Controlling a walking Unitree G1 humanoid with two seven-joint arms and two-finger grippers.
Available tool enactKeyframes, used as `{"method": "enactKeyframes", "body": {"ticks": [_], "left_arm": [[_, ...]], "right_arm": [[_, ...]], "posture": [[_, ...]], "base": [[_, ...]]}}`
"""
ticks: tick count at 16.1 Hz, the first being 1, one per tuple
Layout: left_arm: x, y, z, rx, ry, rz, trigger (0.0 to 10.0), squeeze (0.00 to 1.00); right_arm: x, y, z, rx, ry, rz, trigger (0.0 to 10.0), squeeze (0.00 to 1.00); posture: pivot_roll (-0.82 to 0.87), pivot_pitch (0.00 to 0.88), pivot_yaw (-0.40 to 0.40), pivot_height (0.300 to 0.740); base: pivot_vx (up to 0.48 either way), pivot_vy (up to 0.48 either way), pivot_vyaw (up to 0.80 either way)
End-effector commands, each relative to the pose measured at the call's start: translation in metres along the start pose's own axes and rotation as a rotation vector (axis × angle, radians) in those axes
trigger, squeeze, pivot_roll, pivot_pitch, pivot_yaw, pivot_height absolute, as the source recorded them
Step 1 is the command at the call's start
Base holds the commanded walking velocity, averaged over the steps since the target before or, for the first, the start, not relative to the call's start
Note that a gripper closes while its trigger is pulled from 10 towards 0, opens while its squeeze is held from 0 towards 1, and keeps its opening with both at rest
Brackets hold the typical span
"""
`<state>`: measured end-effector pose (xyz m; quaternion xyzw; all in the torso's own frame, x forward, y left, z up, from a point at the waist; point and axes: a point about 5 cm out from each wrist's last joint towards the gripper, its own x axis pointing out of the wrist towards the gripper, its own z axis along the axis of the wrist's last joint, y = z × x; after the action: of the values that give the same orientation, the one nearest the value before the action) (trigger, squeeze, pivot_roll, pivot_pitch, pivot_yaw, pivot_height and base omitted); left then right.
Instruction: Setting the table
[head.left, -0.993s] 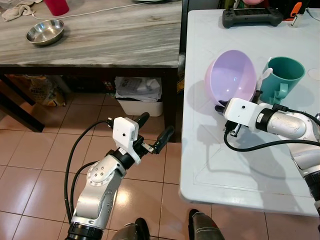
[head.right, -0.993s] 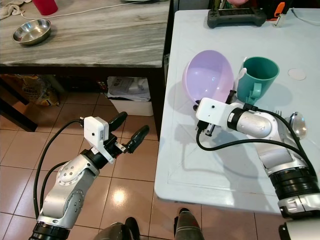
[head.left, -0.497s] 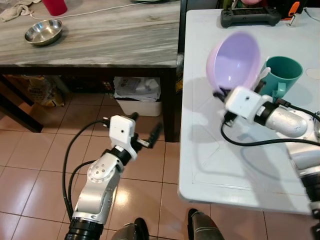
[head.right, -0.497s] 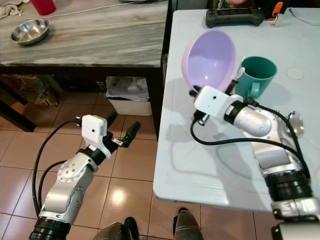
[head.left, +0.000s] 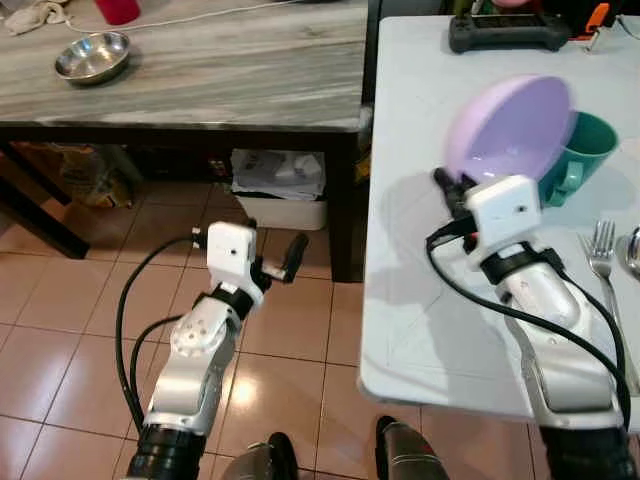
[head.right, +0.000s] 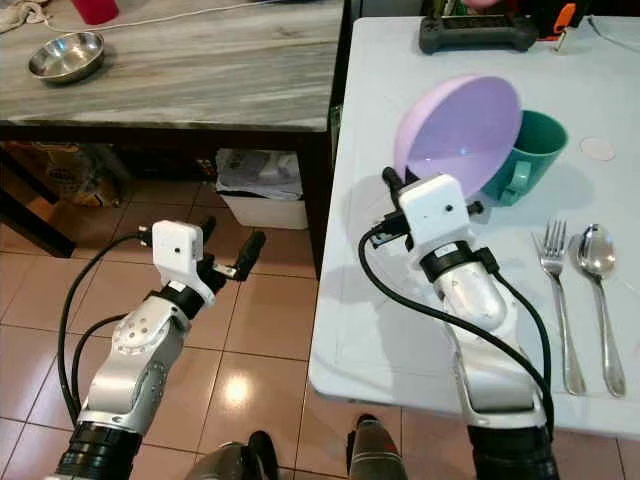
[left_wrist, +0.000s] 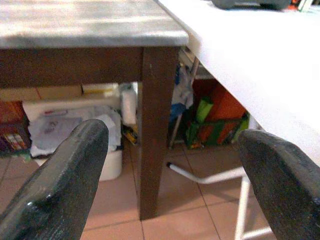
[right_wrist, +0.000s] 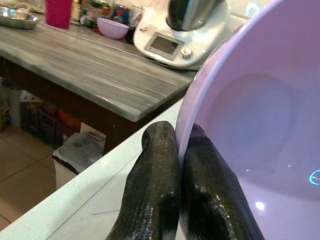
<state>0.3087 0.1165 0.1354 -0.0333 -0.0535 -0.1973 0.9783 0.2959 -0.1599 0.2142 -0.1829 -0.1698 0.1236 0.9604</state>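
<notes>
Between the two black fingers (right_wrist: 165, 200) of the right gripper (head.right: 392, 186) sits the thin rim of the purple bowl (head.right: 460, 135), clamped tight, with one finger inside the wall and one outside. That bowl hangs tilted almost on edge above the white bench (head.right: 400, 300), its open face turned toward the camera and its far side overlapping the teal mug (head.right: 530, 150) behind it; whether the two touch I cannot tell.

To do this step well, the wrist should probably roll until the bowl is level, then lower it onto the bare patch of bench just beside the fork (head.right: 556, 300) and spoon (head.right: 598, 290), keeping well clear of the mug's handle before the fingers let go. A pinch on a rim this thin may slip if the swing is quick.

The bowl looks like smooth, glossy plastic, deep and round. The cutlery is polished metal, the bench matt white.

Beside the bench, the left gripper (head.left: 268, 262) hangs idle, fingers apart.
</notes>
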Motion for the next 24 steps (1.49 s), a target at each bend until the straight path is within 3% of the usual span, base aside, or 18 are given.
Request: {"method": "enactKeyframes", "body": {"ticks": [1,12,24], "left_arm": [[-0.001,0.005,-0.003,0.010,0.019,0.012,10.0,0.00],[0.001,0.006,-0.007,0.002,0.019,0.034,10.0,0.00],[0.003,0.005,-0.009,0.002,0.017,0.046,10.0,0.00]], "right_arm": [[-0.005,-0.001,0.005,0.017,-0.004,-0.041,10.0,0.00],[-0.006,0.002,0.011,0.003,-0.006,-0.034,10.0,0.00],[-0.008,0.006,0.016,-0.028,-0.041,-0.003,10.0,0.00]], "posture": [[-0.31,0.210,0.106,0.740],[-0.32,0.211,0.092,0.740],[-0.32,0.209,0.092,0.740]], "base": [[0.000,0.000,-0.80],[0.000,0.169,-0.78],[0.000,0.341,0.00]]}}
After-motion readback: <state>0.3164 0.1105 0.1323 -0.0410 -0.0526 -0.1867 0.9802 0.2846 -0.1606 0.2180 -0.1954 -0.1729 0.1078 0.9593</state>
